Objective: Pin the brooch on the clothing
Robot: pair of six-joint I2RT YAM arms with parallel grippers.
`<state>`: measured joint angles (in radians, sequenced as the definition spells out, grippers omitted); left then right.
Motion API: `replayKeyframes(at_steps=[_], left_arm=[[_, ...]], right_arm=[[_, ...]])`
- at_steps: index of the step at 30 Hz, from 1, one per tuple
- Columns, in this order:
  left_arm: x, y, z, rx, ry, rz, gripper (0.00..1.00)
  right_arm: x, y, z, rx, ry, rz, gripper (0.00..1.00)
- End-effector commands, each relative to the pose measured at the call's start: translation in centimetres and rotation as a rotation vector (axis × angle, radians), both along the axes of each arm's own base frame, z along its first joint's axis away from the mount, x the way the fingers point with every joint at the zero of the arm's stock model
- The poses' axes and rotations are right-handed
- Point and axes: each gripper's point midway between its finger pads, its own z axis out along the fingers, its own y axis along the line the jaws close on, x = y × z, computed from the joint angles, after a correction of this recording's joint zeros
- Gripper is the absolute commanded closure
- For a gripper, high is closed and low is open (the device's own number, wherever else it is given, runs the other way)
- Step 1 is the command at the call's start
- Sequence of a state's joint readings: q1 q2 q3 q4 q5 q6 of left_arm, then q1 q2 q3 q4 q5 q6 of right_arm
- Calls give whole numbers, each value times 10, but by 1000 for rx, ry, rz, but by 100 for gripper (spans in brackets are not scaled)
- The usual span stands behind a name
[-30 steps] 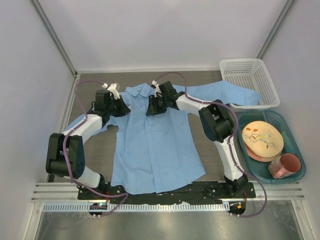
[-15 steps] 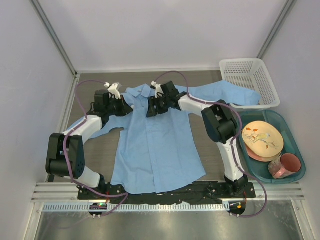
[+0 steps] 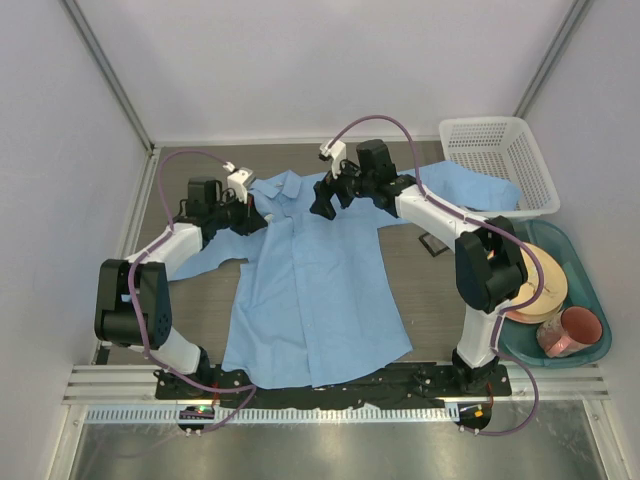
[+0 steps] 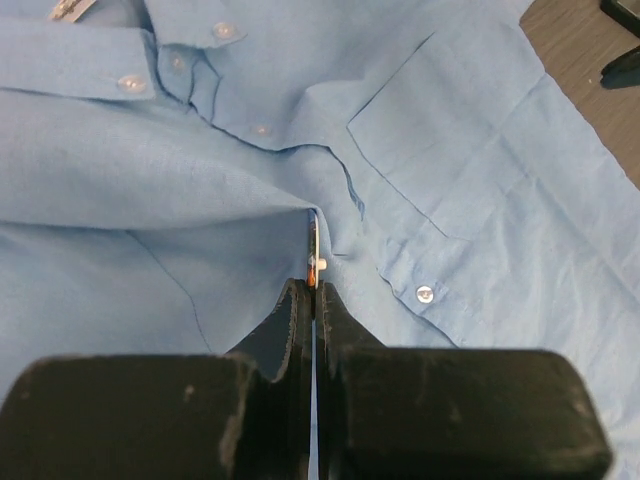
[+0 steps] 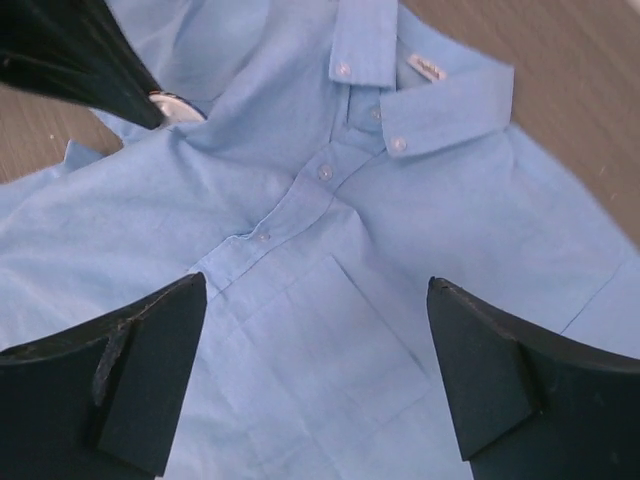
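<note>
Both fingers of the left gripper (image 4: 314, 288) clench the tiny round orange-gold brooch (image 4: 314, 255) edge-on at their tips, against a fold of the limp, thin light blue button-up shirt (image 4: 480, 250), while the right gripper (image 5: 313, 290) gapes empty above the pocket (image 5: 320, 345); the light, slippery disc seems best gripped by its rim.

Clothing (image 3: 315, 290): light blue long-sleeved button-up shirt, flat and front-up on the tabletop (image 3: 430, 290), collar at 12 o'clock, hem at 6, sleeves spread. Brooch (image 4: 313, 262): tiny orange-edged disc, seen edge-on, pinched by the left gripper (image 4: 313, 295) against fabric at the shirt's 11 o'clock.
</note>
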<state>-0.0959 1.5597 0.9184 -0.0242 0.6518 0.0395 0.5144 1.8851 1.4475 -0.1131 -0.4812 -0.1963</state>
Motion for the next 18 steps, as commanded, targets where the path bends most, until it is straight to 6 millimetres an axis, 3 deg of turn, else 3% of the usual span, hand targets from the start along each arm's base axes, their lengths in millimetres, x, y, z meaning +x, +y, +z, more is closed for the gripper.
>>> replayKeyframes(at_steps=[1,2,8,12,14,18], left_arm=[[13,-9,24,8,-117,-123,100],[16,-11,22,8,-120,-135,100],[4,-32,36,-66,-224,-339,100],[9,-37,38,-71,-265,-416,100],[10,-40,39,-79,-261,-449,100],[14,-43,41,-84,-282,-480,100]], right_arm=[[-13,12,29,33,-224,290,9],[-15,15,28,42,-235,320,16],[-14,37,34,164,-264,451,33],[-8,46,31,195,-293,498,38],[-5,51,42,224,-308,518,39],[-1,57,34,235,-338,573,39]])
